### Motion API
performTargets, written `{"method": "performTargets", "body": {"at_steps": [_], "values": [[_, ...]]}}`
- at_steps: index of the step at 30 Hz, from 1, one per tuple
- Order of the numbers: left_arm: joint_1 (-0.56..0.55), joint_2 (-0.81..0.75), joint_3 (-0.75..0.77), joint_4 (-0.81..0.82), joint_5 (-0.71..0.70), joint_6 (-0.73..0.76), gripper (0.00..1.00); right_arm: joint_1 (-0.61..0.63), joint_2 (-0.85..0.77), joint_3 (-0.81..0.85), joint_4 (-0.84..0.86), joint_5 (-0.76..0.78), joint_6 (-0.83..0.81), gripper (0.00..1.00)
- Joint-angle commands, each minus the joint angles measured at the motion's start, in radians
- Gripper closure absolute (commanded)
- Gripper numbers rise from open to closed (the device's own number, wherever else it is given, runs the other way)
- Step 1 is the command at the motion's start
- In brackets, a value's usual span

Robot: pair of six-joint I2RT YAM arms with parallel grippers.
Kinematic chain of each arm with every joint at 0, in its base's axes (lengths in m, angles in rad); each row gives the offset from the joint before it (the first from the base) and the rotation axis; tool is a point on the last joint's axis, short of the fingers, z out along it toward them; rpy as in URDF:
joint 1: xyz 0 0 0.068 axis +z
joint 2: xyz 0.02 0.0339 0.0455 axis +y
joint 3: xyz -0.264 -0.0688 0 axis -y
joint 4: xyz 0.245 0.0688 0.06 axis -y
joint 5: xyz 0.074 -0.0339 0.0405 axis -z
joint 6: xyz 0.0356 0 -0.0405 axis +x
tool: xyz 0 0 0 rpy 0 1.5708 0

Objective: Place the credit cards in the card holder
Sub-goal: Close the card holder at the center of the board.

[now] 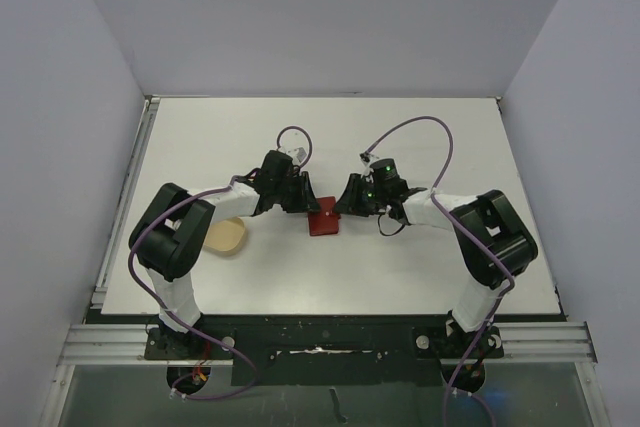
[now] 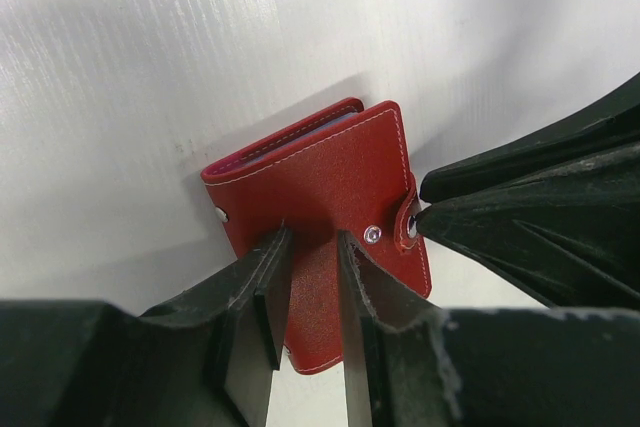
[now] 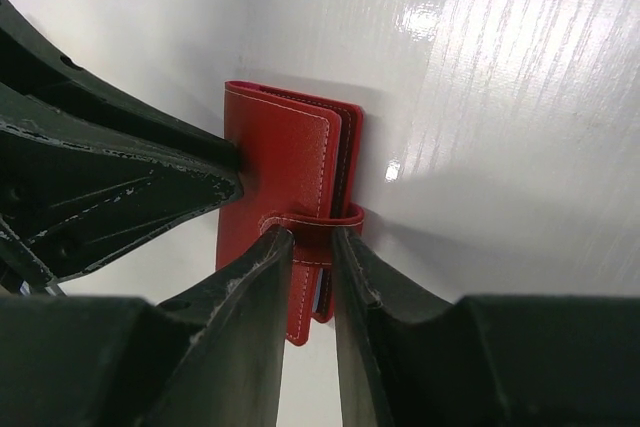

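In the top view, the small flat red folding wallet (image 1: 324, 222) is partly covered by the left gripper (image 1: 307, 208) and right gripper (image 1: 341, 209), and the tan oval dish (image 1: 228, 238) is half hidden beneath the left arm (image 1: 178, 232). The pale cards (image 2: 338, 122) are seen only as a thin sliver between the covers. Whether the wallet is pinched by either gripper cannot be told.
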Motion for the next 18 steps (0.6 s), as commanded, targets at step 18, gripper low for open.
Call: {"method": "performTargets", "body": {"at_steps": [18], "values": [[-0.006, 0.009, -0.009, -0.032, -0.073, 0.016, 0.76, 0.030, -0.086, 0.055, -0.041, 0.064, -0.052, 0.76]]}}
